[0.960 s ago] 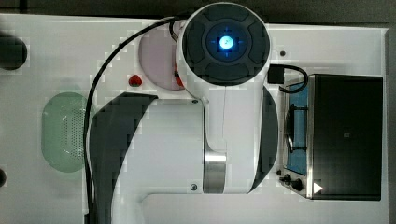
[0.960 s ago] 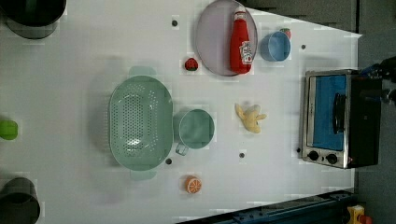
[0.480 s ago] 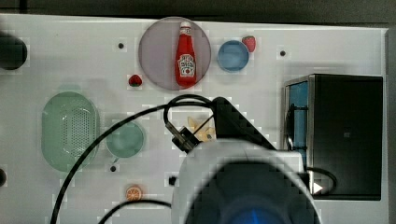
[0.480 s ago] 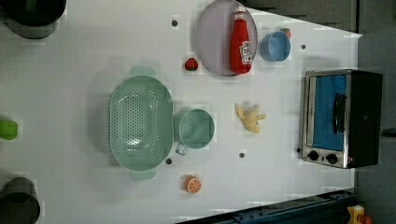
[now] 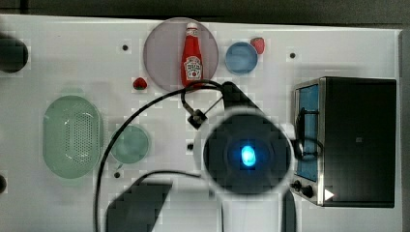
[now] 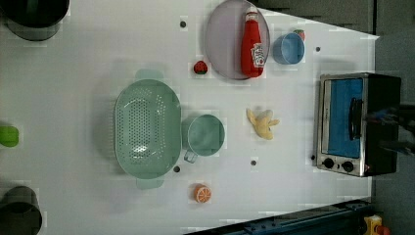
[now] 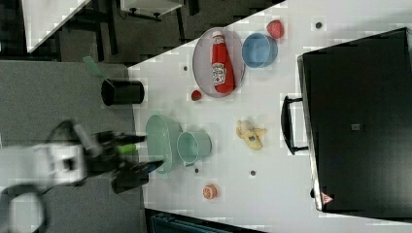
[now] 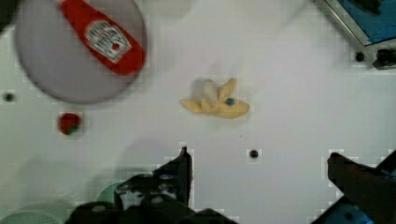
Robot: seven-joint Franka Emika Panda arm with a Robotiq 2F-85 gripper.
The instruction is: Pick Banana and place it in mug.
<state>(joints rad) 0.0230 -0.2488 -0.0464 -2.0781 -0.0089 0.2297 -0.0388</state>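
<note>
- Gripper (image 8: 257, 172) hangs above the table (image 6: 73, 88), jaws spread wide, holding nothing.
- Banana (image 6: 263, 123) lies mid-table, between mug (image 6: 205, 135) and toaster oven (image 6: 355, 122).
- Descend centred, straddling its narrow width before closing.

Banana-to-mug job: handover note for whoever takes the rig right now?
Gripper: open, empty, hanging above the table with the banana ahead of it in the wrist view.
Banana: lying on the white table, untouched, between the mug and the toaster oven in the left view.
Mug: upright, empty, right beside the green perforated basket.
Done: nothing yet.
Left: descend on the banana, grasp it, carry it over and drop it in the mug.
</note>
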